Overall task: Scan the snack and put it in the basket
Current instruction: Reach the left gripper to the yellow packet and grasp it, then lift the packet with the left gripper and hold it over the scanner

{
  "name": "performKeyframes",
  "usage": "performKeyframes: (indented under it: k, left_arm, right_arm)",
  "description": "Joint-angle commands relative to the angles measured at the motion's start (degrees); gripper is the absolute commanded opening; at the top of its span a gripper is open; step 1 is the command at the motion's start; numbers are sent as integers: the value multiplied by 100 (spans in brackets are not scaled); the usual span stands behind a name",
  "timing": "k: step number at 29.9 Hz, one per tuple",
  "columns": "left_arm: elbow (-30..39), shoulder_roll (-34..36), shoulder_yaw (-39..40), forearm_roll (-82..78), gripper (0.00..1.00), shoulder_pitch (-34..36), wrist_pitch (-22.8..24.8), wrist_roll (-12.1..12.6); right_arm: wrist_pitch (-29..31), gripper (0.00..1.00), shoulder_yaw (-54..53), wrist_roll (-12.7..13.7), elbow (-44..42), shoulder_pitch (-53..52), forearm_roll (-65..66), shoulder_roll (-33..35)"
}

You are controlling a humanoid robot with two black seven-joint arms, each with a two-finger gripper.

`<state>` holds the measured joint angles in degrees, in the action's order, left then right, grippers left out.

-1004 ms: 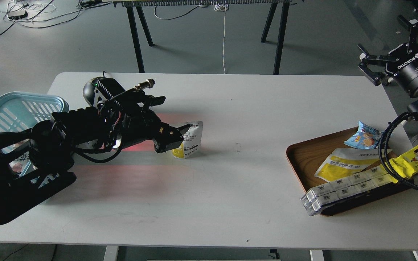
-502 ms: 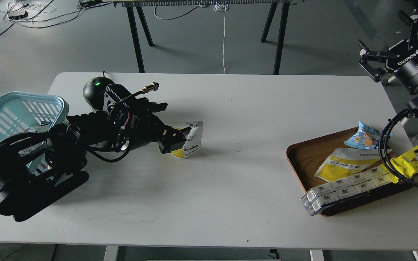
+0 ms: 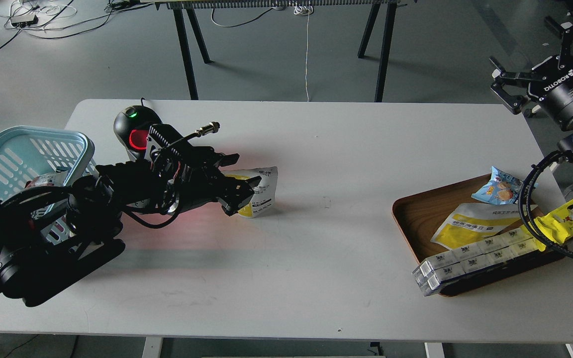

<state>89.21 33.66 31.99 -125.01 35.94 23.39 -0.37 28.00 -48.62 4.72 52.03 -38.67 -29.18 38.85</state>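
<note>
The white table (image 3: 316,248) carries a black scanner (image 3: 135,130) with a red window near its back-left corner, the snack (image 3: 261,191) standing just right of it, and — far right — a brown tray (image 3: 416,214) of packets.

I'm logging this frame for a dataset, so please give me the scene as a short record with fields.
snack: pouch on the table, at the left gripper's fingertips
left gripper: at the pouch, grip unclear
right gripper: open, empty, raised beyond the table's right end
scanner: black, red window lit, behind the left arm
basket: light blue, far left
tray: wooden, holds other packets, right side
</note>
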Motion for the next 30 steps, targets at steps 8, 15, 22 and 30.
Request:
performKeyframes:
  k: [8,15,22,30]
  left_arm:
    - [-35,27,-9,1,13,-87,34,-77]
    - [-35,97,0,1,1,-113,25,-77]
    - [9,106,0,1,0,-96,-19,-112]
    - [254,474,158,1,0,1,-326,-375]
  right_arm:
    - [0,96,1,3,17,0,0,9]
    - [0,96,1,3,9,0,9,0]
    - [0,96,1,-6,9,0,9,0]
    - [0,96,-7,3,9,0,9,9]
